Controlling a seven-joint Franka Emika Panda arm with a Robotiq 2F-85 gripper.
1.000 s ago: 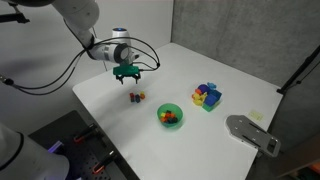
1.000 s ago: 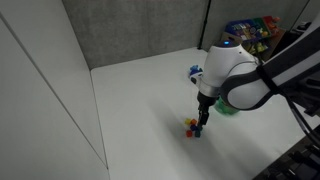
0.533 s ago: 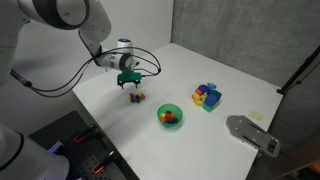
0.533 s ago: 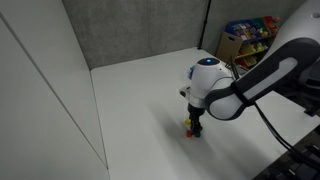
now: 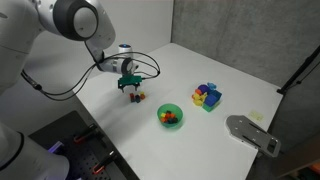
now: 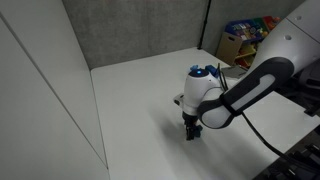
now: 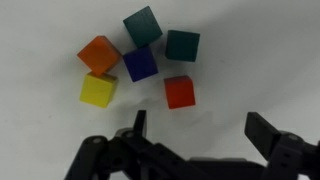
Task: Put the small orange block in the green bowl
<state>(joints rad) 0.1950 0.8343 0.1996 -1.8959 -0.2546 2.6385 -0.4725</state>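
The small orange block (image 7: 179, 92), an orange-red cube, lies on the white table at the near edge of a cluster of tiny cubes. It is just ahead of my open, empty gripper (image 7: 200, 125), slightly left of the jaws' middle. In an exterior view the gripper (image 5: 130, 88) hangs low over the cluster (image 5: 136, 97). The green bowl (image 5: 160, 113) stands to the right of it, apart, with small coloured pieces inside. In an exterior view my gripper (image 6: 192, 130) hides the blocks, and the bowl is hidden by the arm.
Around the orange-red cube lie a lighter orange cube (image 7: 99, 54), a yellow one (image 7: 98, 90), a dark blue one (image 7: 140, 65) and two teal ones (image 7: 182, 45). A loose pile of mixed blocks (image 5: 207, 96) stands beyond the bowl. The table's front edge is near.
My gripper has come down and moved over the cluster of cubes, staying open. The blocks and the bowl have not moved.
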